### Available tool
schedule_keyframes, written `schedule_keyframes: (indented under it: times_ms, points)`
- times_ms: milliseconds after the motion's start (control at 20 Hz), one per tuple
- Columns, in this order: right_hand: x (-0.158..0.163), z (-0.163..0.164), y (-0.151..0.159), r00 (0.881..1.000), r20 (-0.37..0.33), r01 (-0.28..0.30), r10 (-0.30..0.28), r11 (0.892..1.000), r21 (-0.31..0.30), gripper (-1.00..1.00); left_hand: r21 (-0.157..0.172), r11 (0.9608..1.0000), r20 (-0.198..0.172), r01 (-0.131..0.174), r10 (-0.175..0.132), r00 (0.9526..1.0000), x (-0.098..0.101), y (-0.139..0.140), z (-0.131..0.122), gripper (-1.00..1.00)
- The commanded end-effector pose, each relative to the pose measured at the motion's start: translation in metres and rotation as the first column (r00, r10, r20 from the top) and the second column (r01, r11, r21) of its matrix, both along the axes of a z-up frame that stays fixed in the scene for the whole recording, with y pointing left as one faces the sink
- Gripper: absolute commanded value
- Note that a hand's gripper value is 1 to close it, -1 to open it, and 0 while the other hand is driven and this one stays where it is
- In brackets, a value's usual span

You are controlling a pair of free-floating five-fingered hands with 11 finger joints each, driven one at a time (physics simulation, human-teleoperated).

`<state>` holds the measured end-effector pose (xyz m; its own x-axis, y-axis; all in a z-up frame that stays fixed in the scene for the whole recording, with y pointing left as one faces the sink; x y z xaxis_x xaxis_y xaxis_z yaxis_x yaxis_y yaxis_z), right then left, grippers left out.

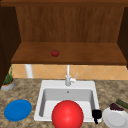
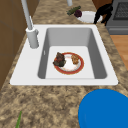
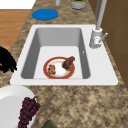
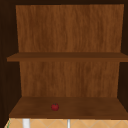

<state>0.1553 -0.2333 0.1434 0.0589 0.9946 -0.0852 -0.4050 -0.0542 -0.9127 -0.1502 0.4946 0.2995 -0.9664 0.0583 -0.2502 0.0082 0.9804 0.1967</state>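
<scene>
Right hand: at sink's front-right corner, just beside white plate; fingers hang curled, nothing gripped. Also in left side view and right side view.
White plate: on tabletop R of sink; grapes on its far edge, dark green veg just behind.
Sink basin: red-rimmed plate w/ food scraps lying flat on the bottom.
Red ball-like shape: big, in front view over sink's front edge.
Blue plate: tabletop L of sink.
Faucet: behind basin.
Shelf: small red fruit.
Plant pot: far L.
</scene>
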Motion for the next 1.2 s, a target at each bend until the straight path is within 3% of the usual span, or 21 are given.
schedule_keyframes:
  times_ms: [0, 100, 150, 200, 300, 350, 400, 500, 950, 1050, 1150]
  points:
    - [0.0, 0.0, 0.0, 1.0, 0.0, 0.0, 0.0, 1.0, 0.0, 0.0, 0.124, 0.9923, -0.058, 0.004, 0.004, 0.9983, -0.004, -0.006, 0.0, -1.0]
    - [0.0, 0.0, 0.0, 1.0, 0.0, 0.0, 0.0, 1.0, 0.0, 0.0, 0.109, 0.9936, -0.095, 0.031, -0.021, 0.9953, -0.002, -0.008, 0.006, -1.0]
    - [0.0, 0.0, 0.0, 1.0, 0.0, 0.0, 0.0, 1.0, 0.0, 0.0, 0.046, 0.9983, -0.121, 0.036, -0.03, 0.9922, 0.005, -0.005, 0.006, -1.0]
    - [0.0, 0.0, 0.0, 1.0, 0.0, 0.0, 0.0, 1.0, 0.0, 0.0, 0.042, 0.9991, -0.043, 0.003, -0.001, 0.9991, -0.001, -0.005, 0.001, -1.0]
    - [0.0, 0.0, 0.0, 1.0, 0.0, 0.0, 0.0, 1.0, 0.0, 0.0, 0.032, 0.9995, -0.038, 0.004, -0.002, 0.9993, 0.0, -0.005, 0.001, -1.0]
    - [0.0, 0.0, 0.0, 1.0, 0.0, 0.0, 0.0, 1.0, 0.0, 0.0, 0.035, 0.9994, -0.038, 0.005, -0.004, 0.9993, 0.0, -0.009, -0.003, -1.0]
    - [0.0, 0.0, 0.0, 1.0, 0.0, 0.0, 0.0, 1.0, 0.0, 0.0, 0.102, 0.9948, -0.038, 0.003, 0.0, 0.9993, 0.0, -0.028, 0.001, -1.0]
    - [0.0, 0.0, 0.0, 1.0, 0.0, 0.0, 0.0, 1.0, 0.0, 0.0, 0.142, 0.9899, -0.046, -0.001, 0.007, 0.9989, 0.0, -0.028, 0.009, -1.0]
    - [0.0, 0.0, 0.0, 1.0, 0.0, 0.0, 0.0, 1.0, 0.0, 0.0, 0.185, 0.9828, -0.051, 0.0, 0.01, 0.9987, 0.0, -0.061, 0.032, -1.0]
    - [0.0, 0.0, 0.0, 1.0, 0.0, 0.0, 0.0, 1.0, 0.0, 0.0, 0.176, 0.9843, -0.062, 0.001, 0.01, 0.998, -0.002, -0.069, 0.041, -1.0]
    - [0.0, 0.0, 0.0, 1.0, 0.0, 0.0, 0.0, 1.0, 0.0, 0.0, 0.182, 0.9832, -0.063, 0.002, 0.01, 0.9979, -0.003, -0.077, 0.047, -1.0]
